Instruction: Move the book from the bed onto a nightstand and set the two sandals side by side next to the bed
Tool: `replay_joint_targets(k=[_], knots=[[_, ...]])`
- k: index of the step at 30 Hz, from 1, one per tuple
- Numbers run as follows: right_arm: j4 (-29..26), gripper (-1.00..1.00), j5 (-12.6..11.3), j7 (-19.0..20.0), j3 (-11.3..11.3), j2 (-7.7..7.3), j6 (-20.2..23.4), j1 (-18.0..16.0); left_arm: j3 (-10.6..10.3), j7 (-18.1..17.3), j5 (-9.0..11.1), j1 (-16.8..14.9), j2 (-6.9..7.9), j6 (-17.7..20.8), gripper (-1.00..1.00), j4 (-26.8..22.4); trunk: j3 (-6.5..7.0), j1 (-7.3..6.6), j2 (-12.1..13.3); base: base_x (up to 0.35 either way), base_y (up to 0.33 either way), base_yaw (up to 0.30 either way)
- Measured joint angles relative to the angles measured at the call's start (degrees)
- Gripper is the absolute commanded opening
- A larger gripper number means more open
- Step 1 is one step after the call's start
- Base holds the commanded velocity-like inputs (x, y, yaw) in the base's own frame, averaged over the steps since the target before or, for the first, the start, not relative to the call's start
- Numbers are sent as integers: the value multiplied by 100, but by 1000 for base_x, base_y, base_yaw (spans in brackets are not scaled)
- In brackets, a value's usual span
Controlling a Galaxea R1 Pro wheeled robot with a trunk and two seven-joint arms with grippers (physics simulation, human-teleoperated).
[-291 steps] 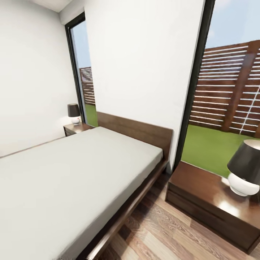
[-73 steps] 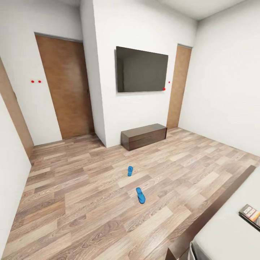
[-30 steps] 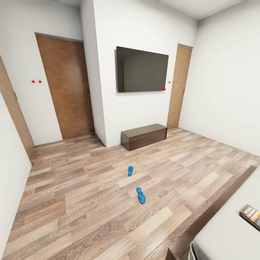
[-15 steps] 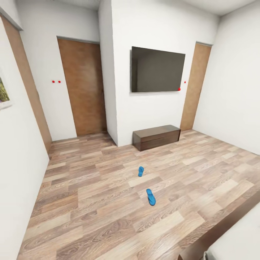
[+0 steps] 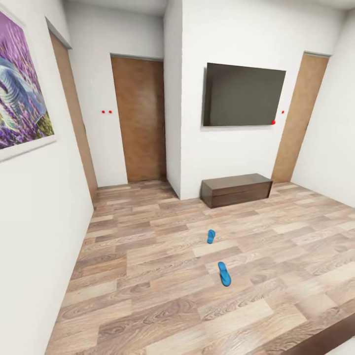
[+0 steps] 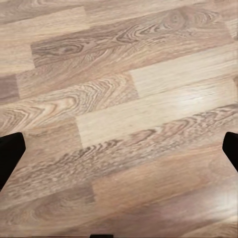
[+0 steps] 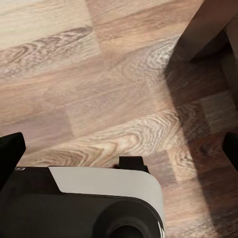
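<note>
Two bright blue sandals lie apart on the wood-plank floor in the head view, the farther one [image 5: 211, 236] nearer the bench, the closer one [image 5: 224, 273] a step towards me. A strip of the bed's dark frame [image 5: 323, 341] cuts the bottom right corner. The book and the nightstand are out of view. In the left wrist view my left gripper [image 6: 119, 153] is open over bare floor, with its dark fingertips [image 6: 10, 156] at the frame's edges. My right gripper [image 7: 119, 151] is open too, above floor and my own base [image 7: 84, 203].
A long low dark-wood bench [image 5: 236, 190] stands under a wall-mounted TV [image 5: 244, 96]. Brown doors [image 5: 140, 118] stand at the back and on the right [image 5: 296, 133]. A purple painting [image 5: 22, 93] hangs on the near left wall. A dark wooden furniture corner [image 7: 213, 29] lies beside the right gripper.
The camera has turned left, so the whole picture slid right. The book and most of the grey mattress have left the frame, and the painting has come in. The sandals themselves have not moved.
</note>
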Motion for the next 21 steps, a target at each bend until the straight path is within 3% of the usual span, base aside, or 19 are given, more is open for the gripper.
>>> replay_joint_targets(k=[16, 21], knots=[[8, 100, 0, -8, 3, 5, 0, 0, 0, 0, 0, 0, 0, 0, 100, 0, 0, 0, 0, 3, 0, 292], [10, 100, 0, -24, 3, 5, -3, 0, 0, 0, -4, 0, 0, -4, 100, -1, 0, -3, 0, 217, 0, 104]])
